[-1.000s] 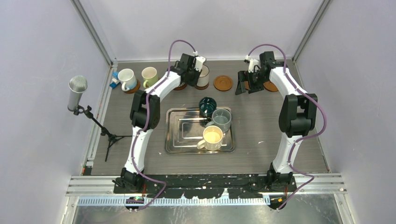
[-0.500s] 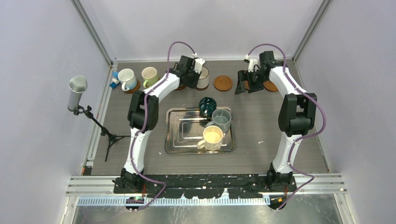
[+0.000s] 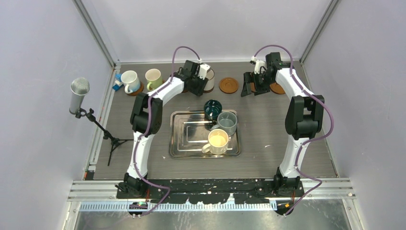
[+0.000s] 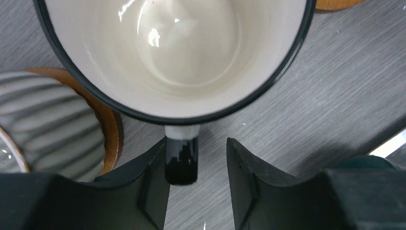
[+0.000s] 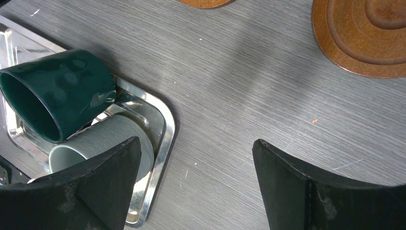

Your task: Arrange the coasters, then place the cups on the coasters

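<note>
Left gripper [image 4: 197, 155] now wider | mug [image 4: 177, 52]: cream inside, black rim

Left arm [image 3: 158, 96] rises from base at near edge, elbow bent high, forearm reaching forward and inward toward far centre. Wrist pitched down. Left gripper [image 4: 196, 158] points downward, jaws partly parted, clear gap beside right finger. Right arm [image 3: 300, 103] stands tall from base, elbow high, forearm angled forward and inward. Right gripper [image 5: 195, 141] tilted down toward centre, jaws spread wide, fingers [image 5: 95, 182] well apart
</note>
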Action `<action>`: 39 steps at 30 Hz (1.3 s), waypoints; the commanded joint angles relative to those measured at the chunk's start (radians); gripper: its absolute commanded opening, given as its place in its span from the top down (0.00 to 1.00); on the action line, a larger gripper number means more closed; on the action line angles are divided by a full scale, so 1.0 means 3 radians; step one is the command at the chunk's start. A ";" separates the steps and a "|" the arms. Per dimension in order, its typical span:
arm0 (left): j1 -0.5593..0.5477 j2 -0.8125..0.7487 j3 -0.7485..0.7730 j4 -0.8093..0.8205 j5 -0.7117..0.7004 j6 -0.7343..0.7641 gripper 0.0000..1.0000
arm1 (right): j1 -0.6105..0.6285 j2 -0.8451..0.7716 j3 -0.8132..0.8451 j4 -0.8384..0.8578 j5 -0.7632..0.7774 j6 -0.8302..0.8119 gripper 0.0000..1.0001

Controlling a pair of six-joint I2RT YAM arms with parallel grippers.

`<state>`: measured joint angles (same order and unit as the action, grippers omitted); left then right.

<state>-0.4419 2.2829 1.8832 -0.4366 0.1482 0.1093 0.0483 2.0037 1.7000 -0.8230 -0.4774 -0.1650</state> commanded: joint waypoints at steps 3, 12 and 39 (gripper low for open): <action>0.0001 -0.0475 -0.0185 0.0027 0.0104 0.0065 0.49 | -0.0012 -0.0011 0.0152 0.0062 -0.0046 0.0028 0.09; 0.0217 -0.1284 -0.0951 -0.0111 0.0533 0.0438 0.38 | -0.0018 -0.0064 0.0089 0.0063 -0.0032 0.0009 0.09; -0.0160 -0.2014 -0.2371 0.0614 0.1113 0.0582 0.32 | 0.0468 0.0271 0.0434 0.0227 -0.0355 0.0227 0.28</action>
<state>-0.4583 1.7504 1.1900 -0.3832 0.4957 0.3134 0.1352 2.0567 1.7699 -0.7921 -0.5388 -0.1188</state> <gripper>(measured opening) 0.683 0.760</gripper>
